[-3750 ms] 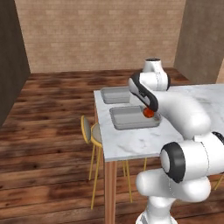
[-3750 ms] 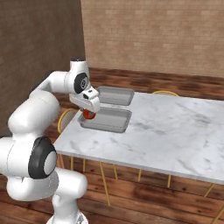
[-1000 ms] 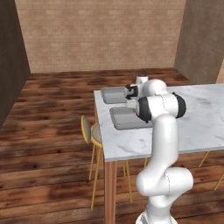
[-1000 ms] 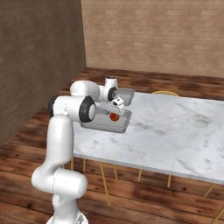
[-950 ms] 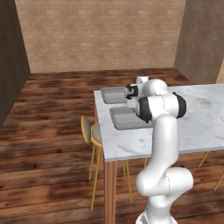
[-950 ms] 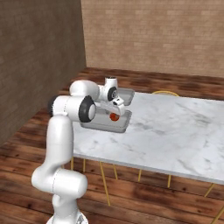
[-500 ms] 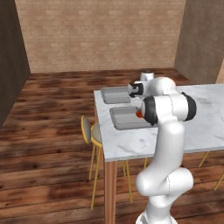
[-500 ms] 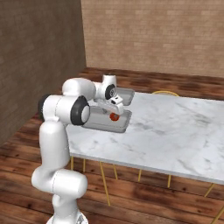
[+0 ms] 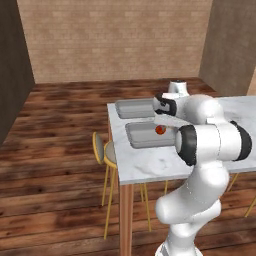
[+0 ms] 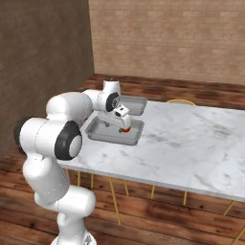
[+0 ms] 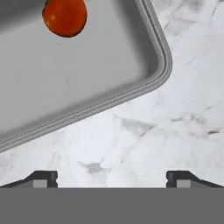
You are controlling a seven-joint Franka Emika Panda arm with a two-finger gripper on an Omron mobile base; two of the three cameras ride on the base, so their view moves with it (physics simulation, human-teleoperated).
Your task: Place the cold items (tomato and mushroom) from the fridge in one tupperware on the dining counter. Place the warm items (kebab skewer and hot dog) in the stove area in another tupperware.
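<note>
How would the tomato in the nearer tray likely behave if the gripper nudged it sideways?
The tomato looks round and glossy, so it would probably roll rather than slide. The tupperware has a raised rim, which would likely stop it. Its smooth skin may slip between the open gripper fingertips.

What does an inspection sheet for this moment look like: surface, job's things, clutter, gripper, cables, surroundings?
Surface: dining counter, white marble with grey veins.
Job's things: tomato lies in the nearer tupperware; the farther tupperware holds nothing that can be seen.
Clutter: nothing seen.
Gripper: gripper open, holding nothing, over the counter beside the nearer tupperware's corner.
Cables: nothing seen.
Surroundings: yellow-framed stool, wooden floor, brick wall.
</note>
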